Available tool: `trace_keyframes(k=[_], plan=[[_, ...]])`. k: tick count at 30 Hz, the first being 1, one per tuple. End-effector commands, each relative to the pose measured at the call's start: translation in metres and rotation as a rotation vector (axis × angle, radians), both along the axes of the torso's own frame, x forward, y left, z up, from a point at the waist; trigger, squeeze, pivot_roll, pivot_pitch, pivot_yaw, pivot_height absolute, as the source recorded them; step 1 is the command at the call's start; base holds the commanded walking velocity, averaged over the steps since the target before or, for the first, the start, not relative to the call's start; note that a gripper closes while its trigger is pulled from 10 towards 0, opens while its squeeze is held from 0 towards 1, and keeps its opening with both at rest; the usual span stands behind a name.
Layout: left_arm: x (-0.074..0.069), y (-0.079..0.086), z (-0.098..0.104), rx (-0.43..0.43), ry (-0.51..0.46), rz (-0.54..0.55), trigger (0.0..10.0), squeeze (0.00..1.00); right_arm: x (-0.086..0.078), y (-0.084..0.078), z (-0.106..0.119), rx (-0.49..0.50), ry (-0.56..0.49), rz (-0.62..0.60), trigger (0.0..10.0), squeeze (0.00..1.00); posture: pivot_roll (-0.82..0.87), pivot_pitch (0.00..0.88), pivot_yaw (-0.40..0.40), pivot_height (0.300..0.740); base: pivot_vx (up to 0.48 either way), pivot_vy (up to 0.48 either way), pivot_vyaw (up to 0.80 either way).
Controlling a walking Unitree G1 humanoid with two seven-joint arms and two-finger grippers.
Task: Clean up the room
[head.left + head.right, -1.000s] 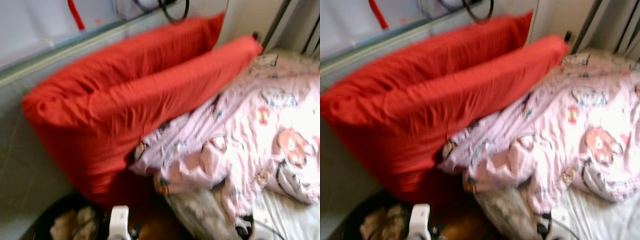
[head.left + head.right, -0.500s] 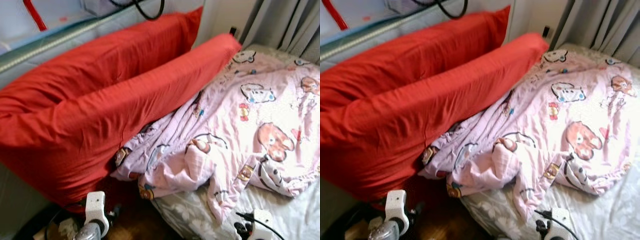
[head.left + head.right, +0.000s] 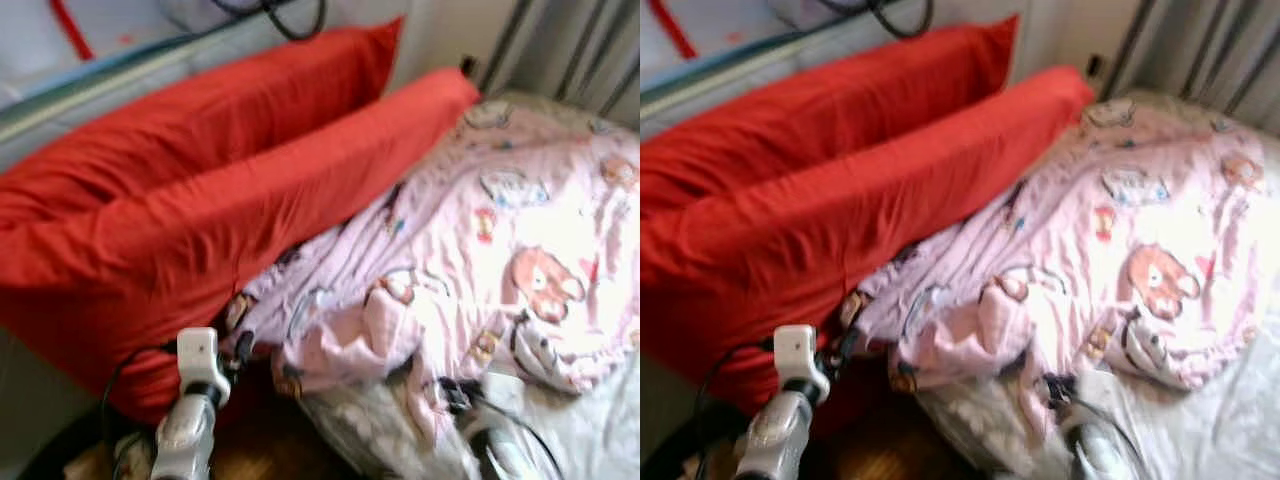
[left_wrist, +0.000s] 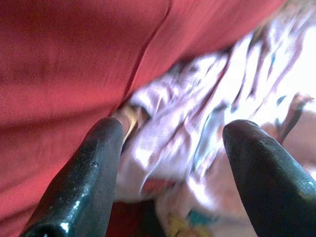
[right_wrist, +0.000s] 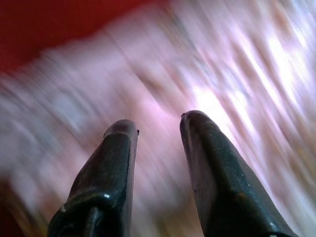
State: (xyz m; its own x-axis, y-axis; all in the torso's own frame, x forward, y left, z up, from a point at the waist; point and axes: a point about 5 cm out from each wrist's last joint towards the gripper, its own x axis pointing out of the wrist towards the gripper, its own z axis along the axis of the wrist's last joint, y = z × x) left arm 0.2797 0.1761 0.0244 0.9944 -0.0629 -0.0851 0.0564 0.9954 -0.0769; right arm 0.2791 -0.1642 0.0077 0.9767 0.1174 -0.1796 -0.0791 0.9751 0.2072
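Note:
A crumpled pink quilt (image 3: 480, 250) printed with cartoon bears lies on the bed, its bunched near edge hanging by the bed's corner. One long red cushion (image 3: 200, 230), folded double, stands along the left, against the wall. My left gripper (image 4: 175, 126) is open, with its fingers wide apart and nothing between them. It points at the quilt's crumpled edge where it meets the red cushion. It also shows low in the head view as my left gripper (image 3: 238, 347). My right gripper (image 5: 159, 119) is open too, close over the blurred quilt near the bed's front.
A grey flowered sheet (image 3: 600, 440) shows under the quilt at the lower right. Grey curtains (image 3: 580, 50) hang behind the bed. Dark wooden floor (image 3: 270, 450) lies between the cushion and the bed corner. A black cable (image 3: 290, 15) loops at the top.
The camera has shifted and the picture is blurred. Both arms have risen from the bottom edge toward the quilt's near edge, the left one up beside the red cushion.

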Motion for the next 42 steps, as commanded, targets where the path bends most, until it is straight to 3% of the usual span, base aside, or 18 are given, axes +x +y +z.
trace_keyframes(k=[1,9,17,25,33,37,42], plan=[[-0.009,0.009,-0.004,0.006,0.003,0.024,10.0,0.00,-0.007,-0.011,-0.002,-0.034,-0.012,-0.023,10.0,0.00,0.05,0.128,-0.009,0.740,0.000,0.000,0.00],[-0.020,0.011,-0.003,0.013,-0.017,0.027,10.0,0.00,-0.006,-0.012,0.008,-0.071,-0.101,0.009,10.0,0.00,0.05,0.103,-0.006,0.740,0.000,0.000,0.00],[-0.018,0.012,0.002,0.025,-0.017,0.016,10.0,0.00,-0.005,-0.021,0.002,-0.114,-0.016,-0.113,10.0,0.00,0.06,0.139,-0.002,0.721,0.000,0.000,0.00],[-0.020,0.010,0.002,0.034,-0.005,-0.001,10.0,0.00,-0.008,-0.018,-0.001,-0.112,0.001,-0.120,10.0,0.00,0.06,0.173,-0.004,0.676,0.000,0.000,0.00],[-0.020,0.008,0.003,0.029,-0.001,-0.005,10.0,0.00,-0.004,-0.014,0.002,-0.100,-0.014,-0.119,10.0,0.00,0.06,0.189,-0.006,0.676,0.000,0.000,0.00],[-0.019,0.007,0.004,0.027,0.000,-0.008,10.0,0.00,-0.002,-0.011,-0.001,-0.120,0.026,-0.106,10.0,0.00,0.07,0.196,-0.005,0.676,0.000,0.000,0.00],[-0.018,0.007,0.004,0.026,0.002,-0.010,10.0,0.00,-0.002,-0.009,0.001,-0.105,0.010,-0.098,10.0,0.00,0.07,0.201,-0.006,0.646,0.000,0.000,0.00]])
